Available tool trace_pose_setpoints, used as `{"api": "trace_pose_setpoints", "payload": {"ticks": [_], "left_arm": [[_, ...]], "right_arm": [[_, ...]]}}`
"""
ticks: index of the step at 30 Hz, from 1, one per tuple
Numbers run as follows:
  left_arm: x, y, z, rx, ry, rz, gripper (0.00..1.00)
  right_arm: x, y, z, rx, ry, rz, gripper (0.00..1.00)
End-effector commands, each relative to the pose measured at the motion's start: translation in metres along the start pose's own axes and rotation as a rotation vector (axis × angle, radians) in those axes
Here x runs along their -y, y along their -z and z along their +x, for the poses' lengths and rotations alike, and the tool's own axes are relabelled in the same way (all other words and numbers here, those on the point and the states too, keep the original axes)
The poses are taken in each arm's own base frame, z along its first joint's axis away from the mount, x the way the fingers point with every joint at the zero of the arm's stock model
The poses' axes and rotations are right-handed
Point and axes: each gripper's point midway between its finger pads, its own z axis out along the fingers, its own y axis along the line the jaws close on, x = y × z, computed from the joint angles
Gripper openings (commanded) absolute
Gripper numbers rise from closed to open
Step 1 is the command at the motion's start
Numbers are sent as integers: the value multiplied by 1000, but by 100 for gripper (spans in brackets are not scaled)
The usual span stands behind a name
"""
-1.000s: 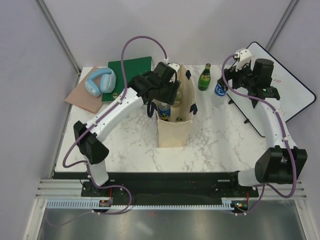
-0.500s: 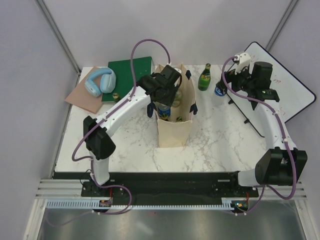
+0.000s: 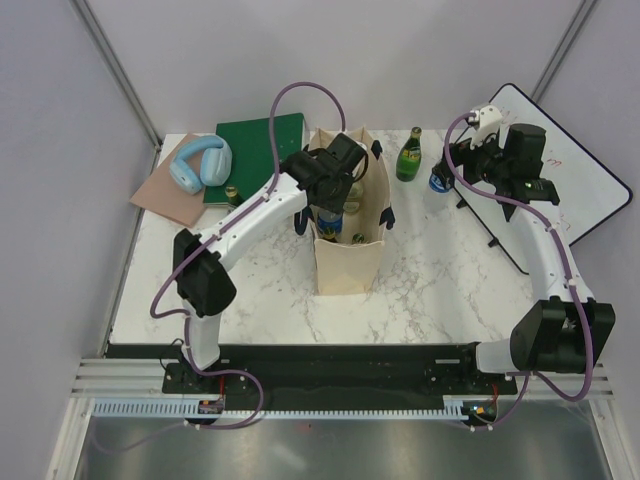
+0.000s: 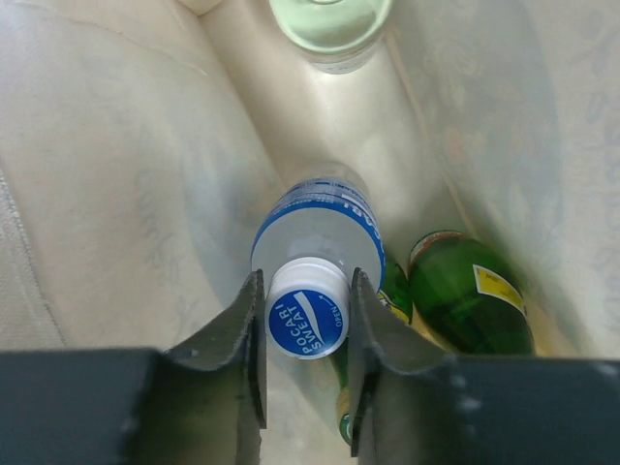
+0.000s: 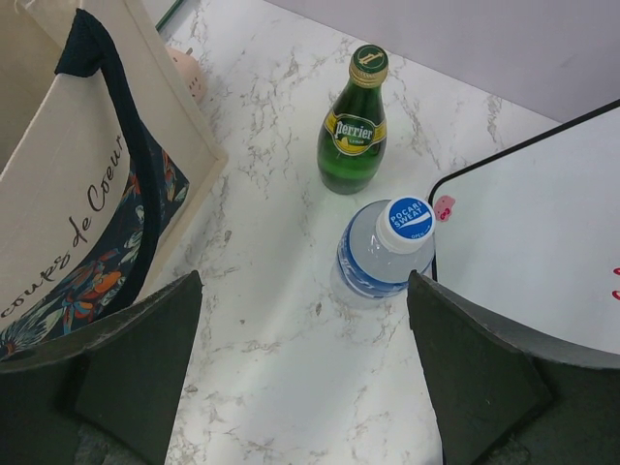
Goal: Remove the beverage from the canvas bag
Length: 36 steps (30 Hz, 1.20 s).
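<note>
Fingers (image 4: 250,339) of the left gripper (image 4: 306,325) clasped a bottle (image 4: 320,228) inside the bag (image 4: 116,194) — not yet lifted; right gripper (image 5: 305,378) gaped, empty.

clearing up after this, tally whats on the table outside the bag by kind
Bottles: 3 (Perrier bottle, Pocari Sweat bottle, what looks like a small green bottle by the book)
Headphones: 1
Green book: 1
Tan board: 1
Whiteboard, at the right edge: 1
Pinkish thing, behind the bag: 1
Total: 8
</note>
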Motion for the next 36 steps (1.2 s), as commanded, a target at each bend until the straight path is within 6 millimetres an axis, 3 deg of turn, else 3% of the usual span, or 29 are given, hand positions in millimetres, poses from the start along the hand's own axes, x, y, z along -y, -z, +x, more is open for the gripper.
{"api": "trace_pose_setpoints", "payload": {"ticks": [1, 3, 8, 12, 19, 28, 36], "left_arm": [[-9, 16, -21, 68, -25, -34, 4], [-11, 29, -31, 108, -11, -26, 2], [-21, 90, -69, 284, -1, 12, 2], [-29, 132, -85, 389, 4, 45, 2], [-45, 192, -97, 523, 26, 65, 2], [-85, 271, -111, 737, 88, 2, 2], [-116, 311, -104, 828, 140, -76, 2]], "right_arm": [[-7, 11, -13, 40, 15, -13, 95], [-8, 12, -15, 42, 20, -13, 95], [-10, 16, -21, 54, 24, -22, 95], [-13, 18, -29, 69, 21, -34, 95], [-15, 21, -36, 84, 20, -48, 95], [-20, 22, -38, 88, 17, -71, 95], [-22, 24, -41, 96, 18, -80, 95]]}}
